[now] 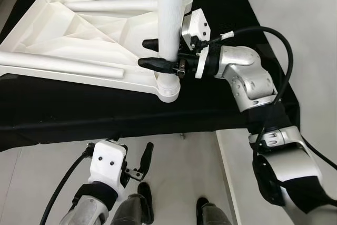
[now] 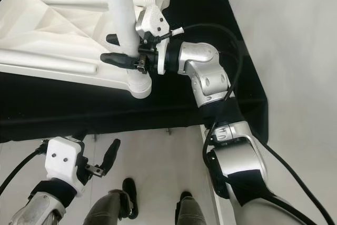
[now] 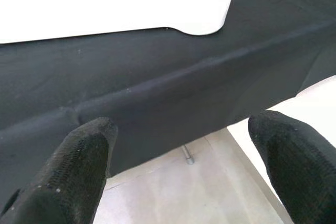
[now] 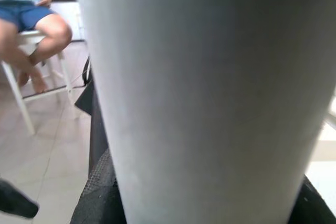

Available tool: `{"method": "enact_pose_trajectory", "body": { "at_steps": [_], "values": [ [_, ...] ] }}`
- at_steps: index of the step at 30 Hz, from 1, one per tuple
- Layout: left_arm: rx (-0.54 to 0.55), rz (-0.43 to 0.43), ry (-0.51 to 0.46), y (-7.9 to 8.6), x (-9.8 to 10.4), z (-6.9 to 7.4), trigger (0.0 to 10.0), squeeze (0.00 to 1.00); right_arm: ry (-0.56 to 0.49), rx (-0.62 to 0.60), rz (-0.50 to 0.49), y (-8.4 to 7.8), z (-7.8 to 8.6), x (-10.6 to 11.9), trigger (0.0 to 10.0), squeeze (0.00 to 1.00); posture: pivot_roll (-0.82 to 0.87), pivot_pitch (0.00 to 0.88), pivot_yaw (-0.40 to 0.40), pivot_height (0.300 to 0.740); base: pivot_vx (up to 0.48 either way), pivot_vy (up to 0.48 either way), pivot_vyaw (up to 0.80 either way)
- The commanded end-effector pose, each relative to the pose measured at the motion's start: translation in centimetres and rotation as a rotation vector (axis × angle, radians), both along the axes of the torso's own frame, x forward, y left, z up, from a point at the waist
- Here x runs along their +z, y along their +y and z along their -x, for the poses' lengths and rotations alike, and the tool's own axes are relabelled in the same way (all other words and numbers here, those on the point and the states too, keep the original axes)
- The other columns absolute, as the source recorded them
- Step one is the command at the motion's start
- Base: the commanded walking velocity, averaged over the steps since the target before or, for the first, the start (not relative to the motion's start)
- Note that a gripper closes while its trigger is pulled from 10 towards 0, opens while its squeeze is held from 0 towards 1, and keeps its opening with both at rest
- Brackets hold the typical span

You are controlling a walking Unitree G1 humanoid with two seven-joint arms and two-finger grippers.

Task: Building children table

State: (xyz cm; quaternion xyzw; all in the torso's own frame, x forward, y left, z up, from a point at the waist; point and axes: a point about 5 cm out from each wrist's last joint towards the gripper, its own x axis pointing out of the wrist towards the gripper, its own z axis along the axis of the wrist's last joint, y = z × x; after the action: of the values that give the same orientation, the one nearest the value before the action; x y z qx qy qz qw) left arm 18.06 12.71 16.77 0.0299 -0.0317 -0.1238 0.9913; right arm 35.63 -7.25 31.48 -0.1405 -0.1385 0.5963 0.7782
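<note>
A white plastic tabletop (image 1: 68, 35) lies upside down on a black-covered surface (image 1: 79, 109). A white table leg (image 1: 170, 19) stands upright in the corner socket (image 1: 167, 89) nearest me. My right gripper (image 1: 152, 54) is shut on that leg just above the socket, one black finger on each side; the leg (image 4: 210, 98) sits close up in the right wrist view. My left gripper (image 1: 143, 169) hangs low in front of the black surface's edge, open and holding nothing, its fingertips (image 3: 84, 156) spread apart.
More white legs (image 1: 58, 62) lie across the tabletop's underside. The black cloth's front edge (image 3: 173, 93) drops to a pale tiled floor (image 1: 174, 167). A person sits on a white stool (image 4: 26, 40) in the background. My feet (image 1: 147, 201) stand below.
</note>
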Motion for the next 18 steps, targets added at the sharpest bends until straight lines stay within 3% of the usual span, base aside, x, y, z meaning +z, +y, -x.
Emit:
{"method": "enact_pose_trajectory", "body": {
  "at_steps": [1, 5, 7, 10, 13, 14, 18],
  "values": [
    [0.006, 0.001, 0.024, 0.0, -0.5, 0.2, 10.0, 0.00, 0.086, -0.048, 0.025, 0.2, -0.4, -2.1, 0.0, 0.00, -0.09, 0.346, -0.010, 0.740, 0.000, 0.000, 0.00],
    [0.007, 0.004, 0.025, 0.2, -0.5, 0.2, 10.0, 0.00, 0.227, -0.329, 0.018, -0.1, 0.8, -6.6, 0.0, 0.00, -0.08, 0.356, 0.011, 0.740, 0.000, 0.000, 0.00],
    [0.007, 0.004, 0.025, 0.3, -0.5, 0.2, 10.0, 0.00, 0.253, -0.366, 0.014, -0.1, 1.1, -7.3, 0.0, 0.00, -0.08, 0.356, 0.011, 0.740, 0.000, 0.000, 0.00],
    [0.004, 0.000, 0.027, 0.3, -0.5, 0.2, 10.0, 0.00, 0.334, -0.637, -0.016, -0.7, 1.9, -10.1, 0.0, 0.00, -0.06, 0.355, 0.014, 0.740, 0.000, 0.000, 0.00],
    [0.004, 0.000, 0.027, 0.4, -0.5, 0.2, 10.0, 0.00, 0.338, -0.702, -0.019, -1.0, 1.8, -10.5, 0.0, 0.00, -0.06, 0.355, 0.014, 0.740, 0.000, 0.000, 0.00],
    [0.004, -0.001, 0.027, 0.4, -0.5, 0.1, 10.0, 0.00, 0.330, -0.793, -0.045, -1.4, 1.8, -10.7, 0.0, 0.00, -0.06, 0.352, 0.009, 0.740, 0.000, 0.000, 0.00],
    [0.007, -0.004, 0.026, 0.4, -0.6, 0.1, 10.0, 0.00, 0.299, -0.888, -0.067, -1.0, 2.4, -11.1, 0.0, 0.00, -0.06, 0.345, 0.007, 0.740, 0.000, 0.000, 0.00]
  ]
}}
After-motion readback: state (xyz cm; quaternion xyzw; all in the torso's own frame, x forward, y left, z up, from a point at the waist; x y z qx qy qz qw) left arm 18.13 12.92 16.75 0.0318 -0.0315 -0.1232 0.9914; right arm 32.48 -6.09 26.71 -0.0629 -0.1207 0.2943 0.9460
